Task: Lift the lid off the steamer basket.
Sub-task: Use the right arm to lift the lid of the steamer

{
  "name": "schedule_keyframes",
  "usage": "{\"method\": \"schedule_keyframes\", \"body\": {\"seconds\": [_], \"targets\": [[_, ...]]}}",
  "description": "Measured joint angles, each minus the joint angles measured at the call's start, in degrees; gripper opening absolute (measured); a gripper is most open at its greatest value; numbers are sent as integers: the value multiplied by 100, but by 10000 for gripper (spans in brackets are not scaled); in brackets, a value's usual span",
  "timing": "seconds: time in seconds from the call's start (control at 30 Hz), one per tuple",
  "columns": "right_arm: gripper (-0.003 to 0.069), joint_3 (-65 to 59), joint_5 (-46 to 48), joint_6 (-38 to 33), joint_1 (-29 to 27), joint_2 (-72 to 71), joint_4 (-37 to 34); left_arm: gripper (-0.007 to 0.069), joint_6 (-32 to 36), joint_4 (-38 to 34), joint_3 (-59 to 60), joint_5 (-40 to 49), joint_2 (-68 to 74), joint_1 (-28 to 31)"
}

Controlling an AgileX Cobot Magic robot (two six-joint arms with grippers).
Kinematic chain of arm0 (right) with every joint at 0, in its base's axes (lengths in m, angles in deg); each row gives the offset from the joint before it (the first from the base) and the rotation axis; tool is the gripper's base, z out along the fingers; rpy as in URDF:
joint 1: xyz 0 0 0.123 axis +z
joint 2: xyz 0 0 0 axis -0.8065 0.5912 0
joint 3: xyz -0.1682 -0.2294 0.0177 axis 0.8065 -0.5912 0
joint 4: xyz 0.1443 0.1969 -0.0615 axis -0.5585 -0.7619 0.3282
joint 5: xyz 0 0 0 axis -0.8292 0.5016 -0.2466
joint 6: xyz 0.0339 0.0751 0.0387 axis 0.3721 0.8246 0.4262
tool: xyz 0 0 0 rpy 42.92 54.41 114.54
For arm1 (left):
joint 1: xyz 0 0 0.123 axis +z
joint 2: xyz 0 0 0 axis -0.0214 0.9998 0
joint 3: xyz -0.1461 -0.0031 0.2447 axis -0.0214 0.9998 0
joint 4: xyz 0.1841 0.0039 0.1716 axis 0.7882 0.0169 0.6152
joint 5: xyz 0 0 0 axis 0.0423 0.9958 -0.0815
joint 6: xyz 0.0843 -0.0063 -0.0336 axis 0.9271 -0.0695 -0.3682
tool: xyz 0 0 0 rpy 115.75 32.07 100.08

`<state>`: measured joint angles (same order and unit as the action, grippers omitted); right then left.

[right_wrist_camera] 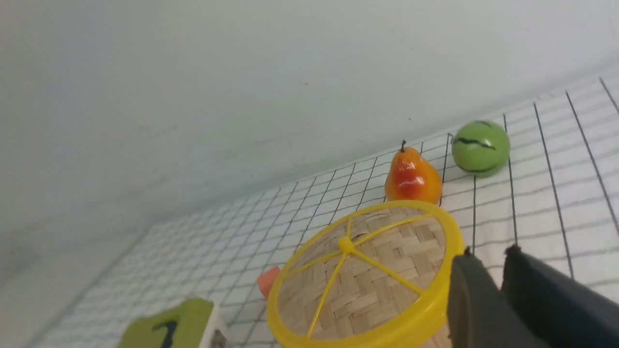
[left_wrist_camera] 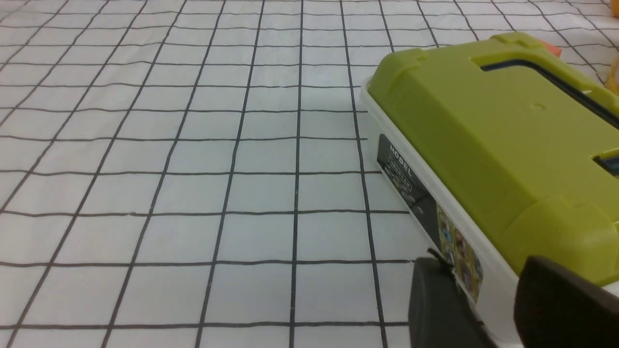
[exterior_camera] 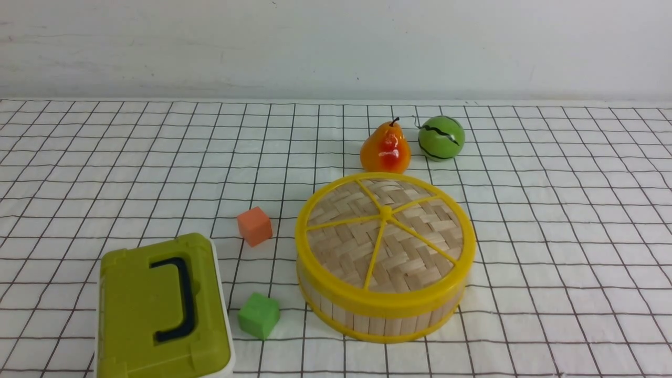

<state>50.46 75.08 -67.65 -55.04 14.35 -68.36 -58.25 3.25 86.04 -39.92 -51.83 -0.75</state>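
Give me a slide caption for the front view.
Lid on the steamer basket, pear and green ball behind, orange cube, green cube and box left of it.

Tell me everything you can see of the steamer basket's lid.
The lid is a flat round disc of pale woven bamboo inside a yellow, plastic-looking rim. Thin yellow spokes meet at a small hub in its centre. It looks intact and sits level and closed on the steamer basket, just in front of the pear on the checked cloth. Only the basket touches it.
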Motion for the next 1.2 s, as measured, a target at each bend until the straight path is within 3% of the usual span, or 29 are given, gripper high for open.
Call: {"method": "schedule_keyframes", "body": {"seconds": [0.1,0.17,0.43,0.6,0.87,1.03,1.2], "targets": [[7,794,618,-381,0,736,434,239,0,0,0,0,0,0],[-22,1898,1615,-670,0,1646,1030,239,0,0,0,0,0,0],[-13,4001,3605,-826,75,3983,2149,239,0,0,0,0,0,0],[-12,4669,4069,-755,643,4875,2453,239,0,0,0,0,0,0],[-8,5869,4230,217,2295,6746,4224,239,0,0,0,0,0,0],[-1,6581,4223,294,2890,7694,4486,239,0,0,0,0,0,0],[41,7318,4223,380,3097,8566,4506,239,0,0,0,0,0,0]]}}
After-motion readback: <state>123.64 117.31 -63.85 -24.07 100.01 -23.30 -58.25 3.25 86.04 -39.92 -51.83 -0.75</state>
